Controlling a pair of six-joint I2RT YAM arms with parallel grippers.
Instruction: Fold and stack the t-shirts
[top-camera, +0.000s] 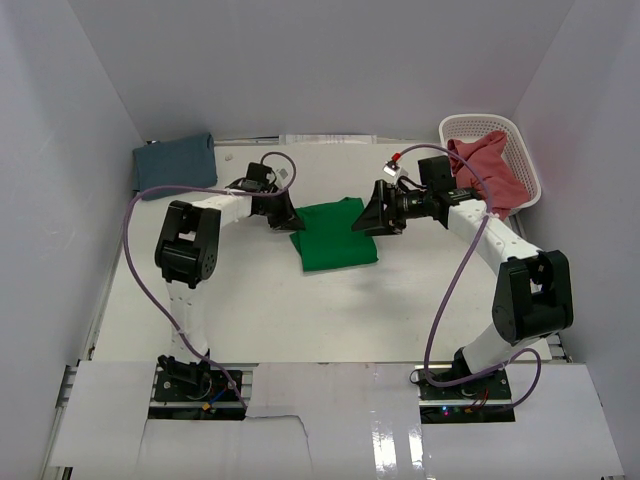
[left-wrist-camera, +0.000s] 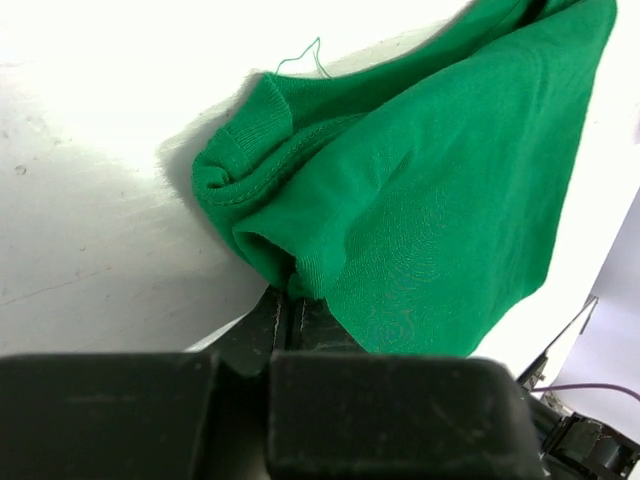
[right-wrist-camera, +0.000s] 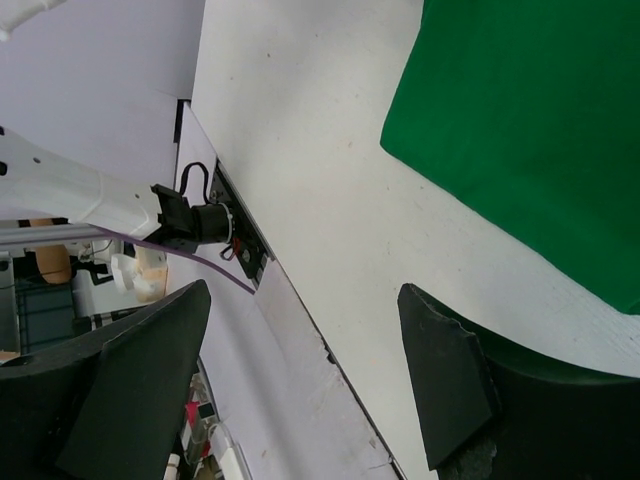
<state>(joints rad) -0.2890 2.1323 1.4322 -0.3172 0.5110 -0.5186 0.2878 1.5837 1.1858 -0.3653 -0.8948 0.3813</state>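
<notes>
The bright green t-shirt (top-camera: 335, 237) lies folded on the middle of the table. My left gripper (top-camera: 287, 217) is shut on its left edge; in the left wrist view the green cloth (left-wrist-camera: 430, 190) bunches up from between the closed jaws (left-wrist-camera: 288, 300). My right gripper (top-camera: 368, 216) is open and empty at the shirt's right edge; the green shirt (right-wrist-camera: 540, 130) lies beyond its fingertips (right-wrist-camera: 440, 370). The slate blue t-shirt (top-camera: 175, 158) lies folded at the back left. The pinkish red t-shirt (top-camera: 490, 170) hangs out of the basket.
A white lattice basket (top-camera: 510, 135) stands at the back right corner. White walls enclose the table on three sides. Purple cables loop from both arms over the table. The table's near edge shows in the right wrist view (right-wrist-camera: 300, 310).
</notes>
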